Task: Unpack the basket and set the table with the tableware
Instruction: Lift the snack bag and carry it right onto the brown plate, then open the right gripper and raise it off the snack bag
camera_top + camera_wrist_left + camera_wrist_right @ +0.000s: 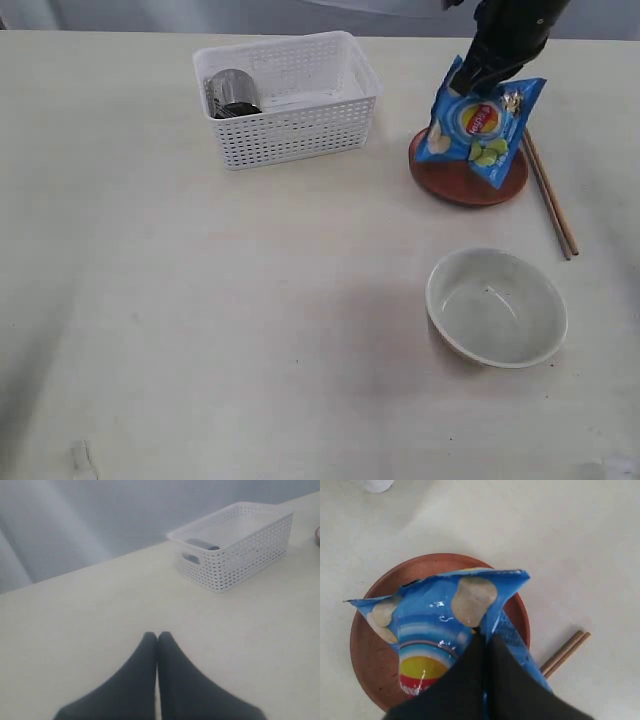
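Above plate, right fingers clamp bag, left fingers together; chopsticks maybe touch plate.

Pale cream table with white basket, reddish-brown plate, adjacent chopsticks, off-white bowl

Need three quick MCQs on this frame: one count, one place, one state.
1. How many chopsticks lie beside the reddish-brown plate? A) one B) two C) four
2. Where is the steel cup? A) in the white basket B) on the plate C) beside the chopsticks
3. The right pincer is: A) open and empty B) shut on the blue snack bag C) shut on a chopstick
Answers: 1 B, a pair lies beside the plate; 2 A, the cup lies on its side within the lattice walls; 3 B, it pinches the bag's top above the plate.
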